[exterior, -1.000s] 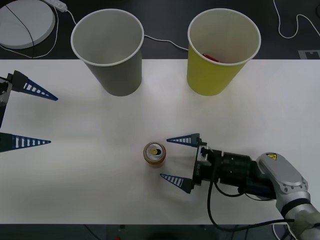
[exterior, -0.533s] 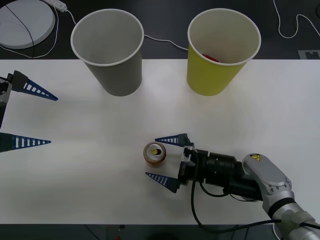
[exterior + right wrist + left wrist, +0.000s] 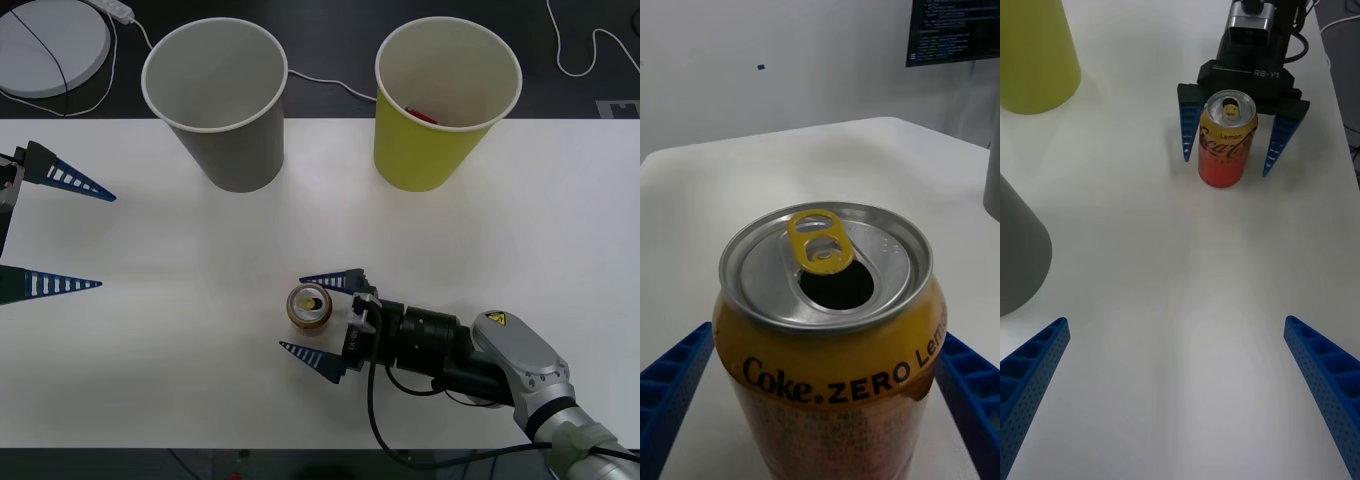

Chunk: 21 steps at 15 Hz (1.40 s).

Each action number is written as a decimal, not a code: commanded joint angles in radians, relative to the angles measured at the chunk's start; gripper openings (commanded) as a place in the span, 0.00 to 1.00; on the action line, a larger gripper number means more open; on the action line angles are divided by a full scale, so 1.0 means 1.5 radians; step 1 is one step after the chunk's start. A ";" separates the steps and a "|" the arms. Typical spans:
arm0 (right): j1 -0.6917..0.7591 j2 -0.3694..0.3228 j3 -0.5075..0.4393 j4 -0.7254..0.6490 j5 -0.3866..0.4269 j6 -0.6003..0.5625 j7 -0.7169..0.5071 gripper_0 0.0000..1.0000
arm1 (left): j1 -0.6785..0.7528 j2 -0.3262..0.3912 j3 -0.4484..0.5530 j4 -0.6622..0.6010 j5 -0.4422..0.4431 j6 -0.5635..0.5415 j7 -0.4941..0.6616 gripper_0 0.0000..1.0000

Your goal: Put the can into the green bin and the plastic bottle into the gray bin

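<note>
Small orange-yellow drink can (image 3: 310,307): upright on the white table (image 3: 150,330), near its middle, well apart from both cups. Silver top with a yellow pull-tab over an open mouth; body orange-yellow above, red toward the base, printed "Coke ZERO Lemon" in dark letters.

Right gripper (image 3: 322,318): lies low over the table, pointing toward the robot's left. Blue ribbed jaws spread wide, wider than the can; one finger passes on each side of it, so the can stands between them. In the right wrist view a narrow gap shows at each side of the can, with no contact visible. Nothing held.

Left gripper (image 3: 75,233): at the table's left edge, jaws wide apart, nothing between them.

Large yellow-green paper cup (image 3: 446,100): upright at the table's back edge, on the right, white rim, pale inside, a red item lying within.

Large gray paper cup (image 3: 217,100): upright at the back edge, to the left of the yellow-green cup and apart from it, white rim, pale inside.
</note>
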 commanded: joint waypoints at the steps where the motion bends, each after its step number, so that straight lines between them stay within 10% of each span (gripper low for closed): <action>1: 0.000 0.000 0.000 0.000 0.000 0.001 -0.003 0.00 | 0.000 0.000 0.000 0.000 0.000 0.000 0.000 1.00; 8: -0.011 -0.023 -0.007 -0.009 0.001 -0.020 -0.042 0.00 | 0.000 0.000 0.000 0.000 0.000 0.000 0.000 1.00; 21: 0.134 -0.166 -0.187 -0.475 0.381 -0.154 -0.655 0.00 | 0.000 0.000 0.000 0.000 0.000 0.000 0.000 1.00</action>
